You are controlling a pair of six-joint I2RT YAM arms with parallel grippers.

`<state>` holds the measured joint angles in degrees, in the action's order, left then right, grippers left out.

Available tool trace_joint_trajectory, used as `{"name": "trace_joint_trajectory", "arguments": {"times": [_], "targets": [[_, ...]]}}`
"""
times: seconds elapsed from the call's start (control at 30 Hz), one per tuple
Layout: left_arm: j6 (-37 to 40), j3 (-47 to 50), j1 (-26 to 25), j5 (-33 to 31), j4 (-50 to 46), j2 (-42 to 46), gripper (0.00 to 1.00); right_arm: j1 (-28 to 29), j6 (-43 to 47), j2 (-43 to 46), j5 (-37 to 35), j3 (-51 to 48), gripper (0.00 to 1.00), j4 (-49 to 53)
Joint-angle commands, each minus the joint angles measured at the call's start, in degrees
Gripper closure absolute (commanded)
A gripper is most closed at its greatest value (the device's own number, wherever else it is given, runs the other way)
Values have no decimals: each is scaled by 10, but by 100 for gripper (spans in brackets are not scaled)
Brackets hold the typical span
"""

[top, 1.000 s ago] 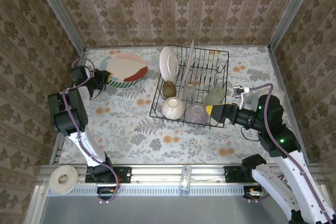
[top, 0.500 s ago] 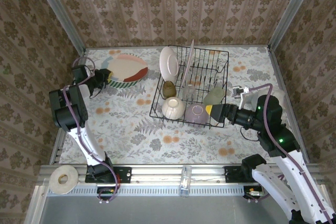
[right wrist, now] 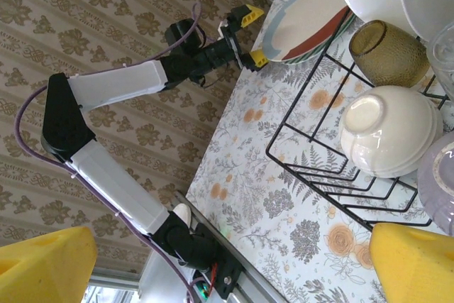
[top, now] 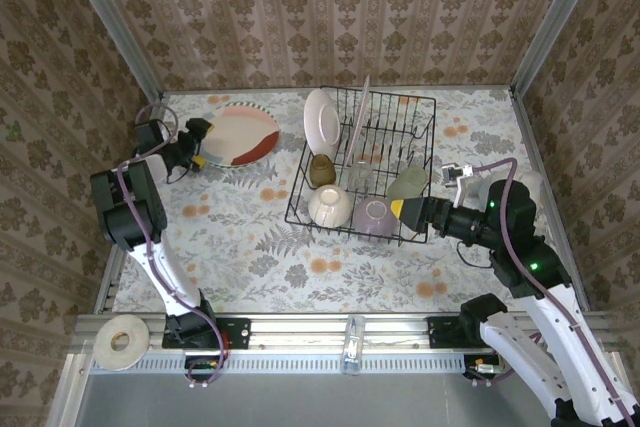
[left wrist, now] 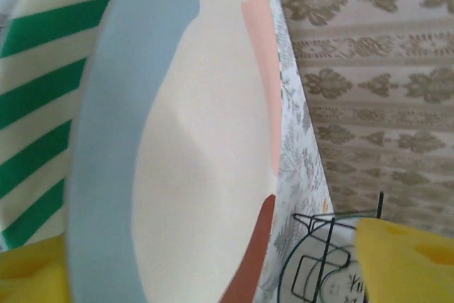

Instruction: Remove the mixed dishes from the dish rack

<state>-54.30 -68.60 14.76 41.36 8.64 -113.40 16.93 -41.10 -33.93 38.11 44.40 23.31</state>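
The left gripper (top: 199, 144) stands open at the table's (top: 250, 247) far-left corner, its jaws spread on either side of the patterned plate's (top: 243, 134) rim. That plate lies flat on the table. The rack (top: 395, 137) sits toward the far edge, right of centre. It holds a white plate (top: 321, 119), amber cup (top: 321, 169), glass (top: 358, 172), green cup (top: 408, 183), cream bowl (top: 329, 205) and lilac bowl (top: 376, 215). The right gripper (top: 405, 212) hangs open and empty at the rack's near-right corner.
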Motion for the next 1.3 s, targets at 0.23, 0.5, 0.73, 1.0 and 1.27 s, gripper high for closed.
{"name": "trace_joint_trajectory", "arguments": {"times": [0.23, 0.5, 0.73, 1.0, 1.27], "targets": [[118, -74, 17, -97, -229, 71, 0, 6, 1, -14, -4, 28, 0, -10], [171, -126, 14, -194, -418, 82, 0, 7, 8, -35, -3, 44, 0, -8], [185, -70, -24, -206, -415, 141, 0, 8, 22, -51, -14, 59, 0, 3], [125, -12, -95, -179, -363, 130, 0, 9, 25, -67, -15, 60, 0, -5], [102, -46, -112, -204, -354, 76, 0, 10, 22, -58, -23, 51, 0, 3]]}}
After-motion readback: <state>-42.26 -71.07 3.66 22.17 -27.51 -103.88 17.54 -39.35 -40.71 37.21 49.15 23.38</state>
